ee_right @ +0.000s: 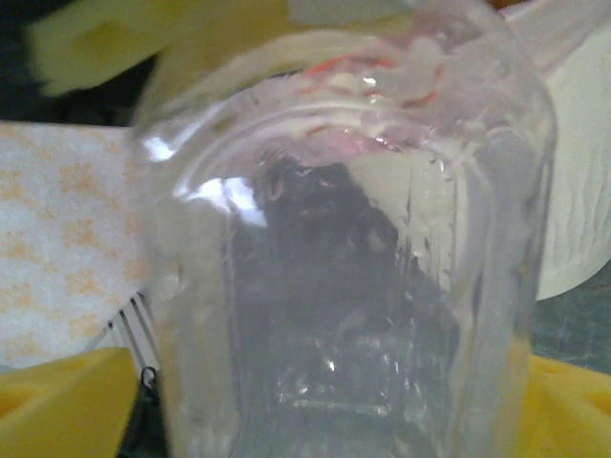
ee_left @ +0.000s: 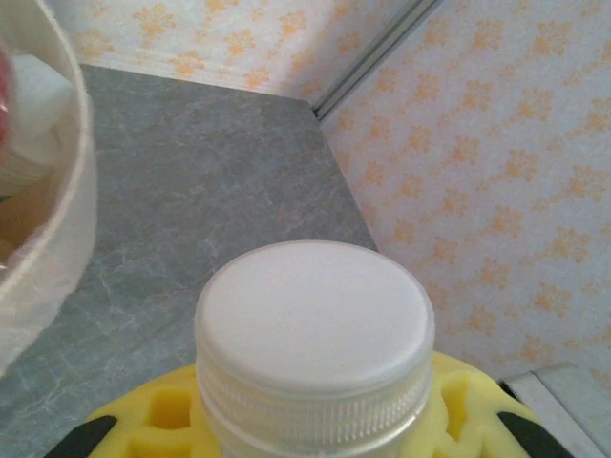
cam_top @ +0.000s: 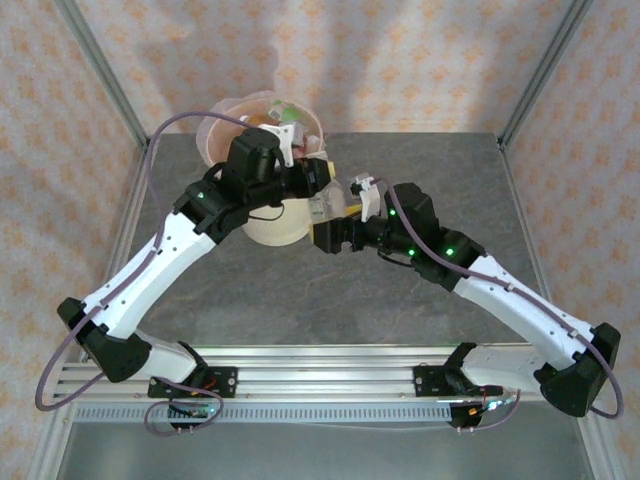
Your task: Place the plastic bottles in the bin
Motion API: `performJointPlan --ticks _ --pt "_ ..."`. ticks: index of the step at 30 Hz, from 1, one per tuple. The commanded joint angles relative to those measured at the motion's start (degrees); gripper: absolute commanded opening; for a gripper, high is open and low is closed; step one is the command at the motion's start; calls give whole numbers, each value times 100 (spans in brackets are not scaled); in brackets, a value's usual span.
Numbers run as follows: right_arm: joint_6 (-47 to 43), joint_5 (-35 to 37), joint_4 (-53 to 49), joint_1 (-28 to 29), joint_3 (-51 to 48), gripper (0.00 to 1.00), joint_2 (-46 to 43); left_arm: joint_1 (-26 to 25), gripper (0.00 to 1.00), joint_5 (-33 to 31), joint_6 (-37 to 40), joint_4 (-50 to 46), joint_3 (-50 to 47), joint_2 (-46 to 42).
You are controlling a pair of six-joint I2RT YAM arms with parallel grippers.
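A handover beside the bin was the step in hand. Nearest, the right jaws were opening round the clear body of a bottle (ee_right: 334,286), with yellow pads (ee_right: 57,405) at either side. The left jaws were closed round the same bottle's neck, just under its white cap (ee_left: 315,324) — the two arms met there above the worktop (cam_top: 400,290). Just beyond stood the bin (cam_top: 275,228), its bagged rim close beside the cap. The coloured things inside it were too small to name. The bottle hung beside the opening, not over it. By my judgement, the next move called for the right jaws to draw clear first — then the left arm could carry the bottle over the rim and drop it.
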Motion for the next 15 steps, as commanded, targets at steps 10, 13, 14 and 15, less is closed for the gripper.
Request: performJointPlan --ticks 10,13,14,15 --pt "408 1064 -680 31 380 99 -576 2026 18 410 -528 -568 679 -527" --pt "470 1284 -806 31 335 99 -673 2601 18 778 -733 -518 791 -442" --pt "489 1312 -839 32 326 99 -694 2800 18 923 -808 -516 854 -379" --pt "500 1318 -857 31 310 99 -709 2957 18 1074 -883 -505 899 -314"
